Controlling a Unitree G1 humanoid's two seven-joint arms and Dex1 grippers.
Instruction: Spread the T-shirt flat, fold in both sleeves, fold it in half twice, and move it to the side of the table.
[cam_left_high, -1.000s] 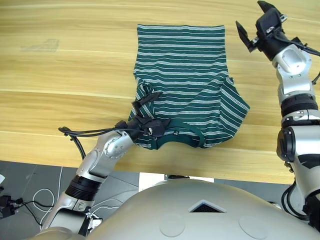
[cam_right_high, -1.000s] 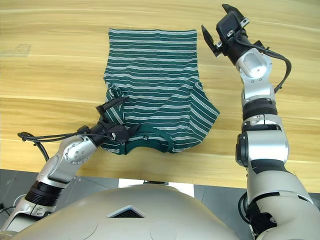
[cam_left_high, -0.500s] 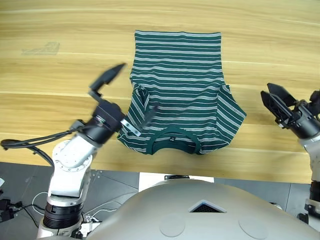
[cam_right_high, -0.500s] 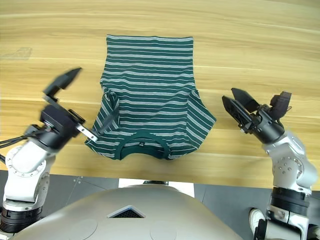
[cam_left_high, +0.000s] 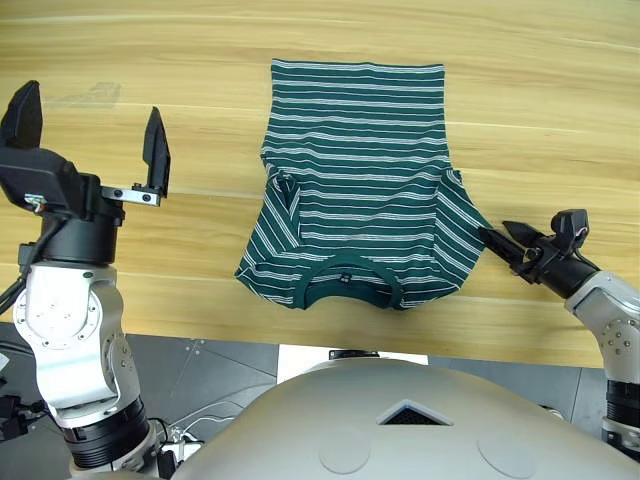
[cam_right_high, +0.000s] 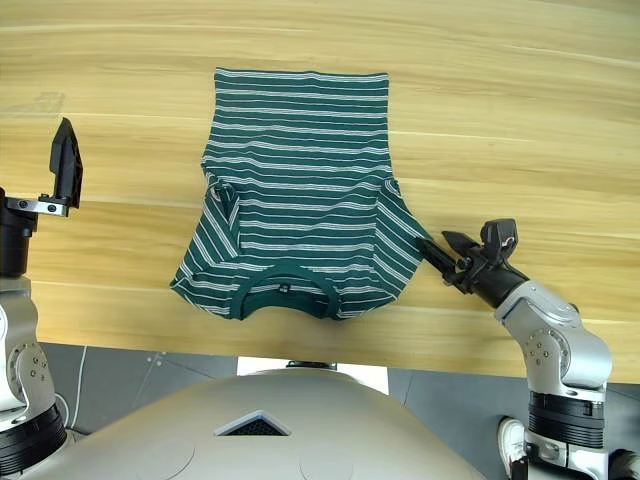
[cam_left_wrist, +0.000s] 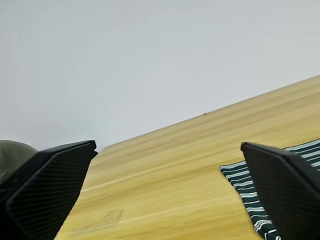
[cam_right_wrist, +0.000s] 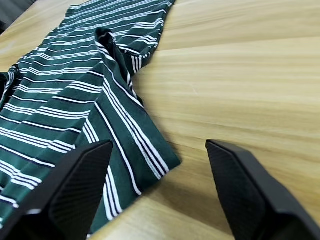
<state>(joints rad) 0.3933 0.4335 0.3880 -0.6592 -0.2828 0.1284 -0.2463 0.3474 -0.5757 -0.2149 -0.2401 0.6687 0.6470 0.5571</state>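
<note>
We find the dark green T-shirt with thin white stripes (cam_left_high: 360, 200) lying near the middle of the pale wooden plank table (cam_left_high: 150, 60). Its collar (cam_left_high: 345, 278) points toward the robot and its hem (cam_left_high: 358, 68) points away.

The left sleeve (cam_left_high: 283, 195) is tucked in over the body, a little bunched at the shoulder. The right sleeve (cam_left_high: 462, 225) sticks out onto the bare wood and is not yet folded. We judge that this is the step in hand.

The right gripper (cam_left_high: 503, 240) lies low and nearly flat to the table, just beside that sleeve's outer corner. We take the posture as a way for one finger to slide under the cloth edge. Its wrist view shows the two black fingers parted fairly wide and gripping nothing, with the sleeve corner just ahead of the gap between them.

The left gripper (cam_left_high: 90, 115) hangs raised, well apart from the shirt on its left side. Its fingers are spread wide and empty (probably parked there to keep clear of the fabric).

The cloth looks thin and limp, so we expect a shallow pinch could catch only one layer.
</note>
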